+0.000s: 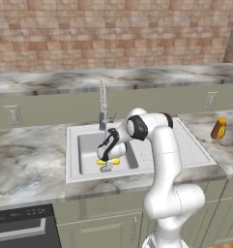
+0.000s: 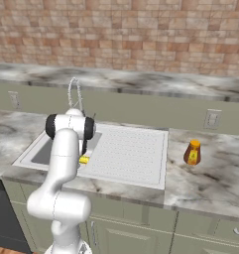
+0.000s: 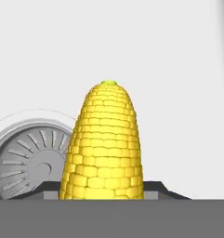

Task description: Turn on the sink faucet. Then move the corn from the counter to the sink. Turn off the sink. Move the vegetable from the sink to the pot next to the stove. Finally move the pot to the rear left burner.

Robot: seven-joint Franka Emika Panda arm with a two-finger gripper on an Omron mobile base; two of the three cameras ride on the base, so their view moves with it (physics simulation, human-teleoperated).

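Note:
The yellow corn (image 3: 104, 144) stands between my dark fingertips (image 3: 155, 188), and my gripper (image 3: 102, 190) is shut on it. It hangs low inside the sink basin (image 1: 86, 147), close over the round grey drain (image 3: 29, 160). From the left base view the corn (image 1: 109, 161) pokes out under the hand, and my gripper (image 1: 107, 166) points down into the basin below the spring-neck faucet (image 1: 103, 104). A thin bluish stream seems to fall from the spout. In the right base view a bit of corn (image 2: 84, 159) peeks out beside my arm. The pot and stove are out of view.
A ribbed drainboard (image 2: 128, 151) lies right of the basin. An orange bottle (image 1: 218, 129) (image 2: 192, 152) stands on the marble counter further right. A dark appliance front (image 1: 21, 227) sits under the counter at the lower left. A raised ledge and brick wall back the counter.

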